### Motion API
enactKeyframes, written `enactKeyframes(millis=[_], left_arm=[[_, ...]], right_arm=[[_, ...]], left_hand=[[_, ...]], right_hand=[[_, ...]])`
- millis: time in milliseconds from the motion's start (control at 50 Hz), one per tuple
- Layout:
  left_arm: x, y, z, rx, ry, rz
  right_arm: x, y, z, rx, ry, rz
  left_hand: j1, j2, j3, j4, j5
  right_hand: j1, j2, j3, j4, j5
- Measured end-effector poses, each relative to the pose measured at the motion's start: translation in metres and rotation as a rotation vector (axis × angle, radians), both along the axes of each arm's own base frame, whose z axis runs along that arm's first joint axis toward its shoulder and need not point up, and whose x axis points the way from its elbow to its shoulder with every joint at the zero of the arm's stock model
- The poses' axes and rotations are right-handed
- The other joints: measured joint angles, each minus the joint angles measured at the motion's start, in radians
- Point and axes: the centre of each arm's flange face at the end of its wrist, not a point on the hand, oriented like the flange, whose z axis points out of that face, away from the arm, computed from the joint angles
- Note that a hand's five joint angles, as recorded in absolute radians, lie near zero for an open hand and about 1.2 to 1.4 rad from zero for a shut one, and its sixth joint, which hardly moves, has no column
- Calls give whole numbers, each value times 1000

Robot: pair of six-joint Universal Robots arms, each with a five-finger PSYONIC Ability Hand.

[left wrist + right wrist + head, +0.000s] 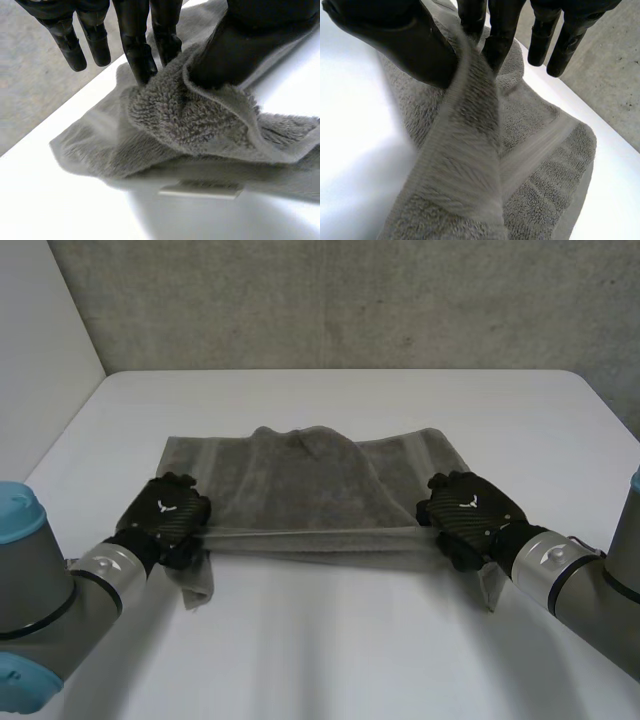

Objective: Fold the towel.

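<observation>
On the white desk (330, 660) lies the grey towel (300, 485), near edge lifted taut. The left robot hand (165, 512) pinches that edge's left end, the right robot hand (468, 512) its right end.

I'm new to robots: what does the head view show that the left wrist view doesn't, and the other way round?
Only the head view shows the whole towel, its near edge lifted and stretched between the left robot hand and the right robot hand. Only the left wrist view shows how fingers pinch that edge against the thumb, and a small white label by the towel's rim. Both share the towel, the left robot hand and the white table.
</observation>
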Motion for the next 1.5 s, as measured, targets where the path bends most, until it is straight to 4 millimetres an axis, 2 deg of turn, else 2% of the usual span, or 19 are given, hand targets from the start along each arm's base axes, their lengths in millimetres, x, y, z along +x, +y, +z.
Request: enactKeyframes(millis=[180,360,540,720,780,820,840,900,980,1100,1140,1280,1360,1500], left_arm=[[1,-7,8,-98,-24,131],[-4,-6,18,-148,-23,157],[-14,4,29,-180,-10,122],[-10,3,25,-168,-21,132],[-9,3,24,-166,-25,134],[-9,3,25,-167,-25,135],[-8,3,26,-169,-24,135],[-8,3,31,-178,-19,132],[-8,5,45,-203,-5,120],[-6,12,81,-271,36,83],[-3,15,101,-314,57,70],[8,15,138,-412,93,50],[16,11,140,-413,91,59],[25,4,113,-307,73,82]], right_arm=[[-12,1,14,37,-20,-44],[-31,-9,29,46,-75,-138],[-49,-24,31,74,-132,-229],[-55,-28,36,65,-150,-248],[-56,-29,38,60,-153,-249],[-58,-30,40,52,-154,-252],[-59,-30,42,46,-155,-254],[-60,-30,47,37,-156,-258],[-61,-28,55,37,-158,-250],[-59,-25,79,23,-174,-210],[-59,-24,92,11,-181,-194],[-59,-25,115,5,-175,-162],[-58,-28,107,31,-138,-149],[-59,-33,60,131,-25,-136]], left_hand=[[-64,-243,0,0,-222],[-200,-373,0,0,-381],[-217,-392,0,0,-407],[-217,-392,0,0,-405],[-144,-324,0,0,-330],[14,-160,0,0,-168],[179,9,0,0,-13],[221,99,0,0,70],[221,99,0,0,72],[221,101,0,0,77],[221,101,0,0,77],[222,101,0,0,77],[222,101,0,0,77],[222,102,0,0,77]], right_hand=[[0,0,0,0,0],[0,4,0,0,10],[0,4,0,0,10],[0,4,0,0,11],[0,4,0,0,11],[0,4,0,0,10],[0,4,0,0,11],[0,4,0,0,11],[0,4,0,0,11],[0,4,0,0,12],[0,4,0,0,12],[0,4,0,0,12],[0,4,0,0,12],[-3,1,0,0,-14]])
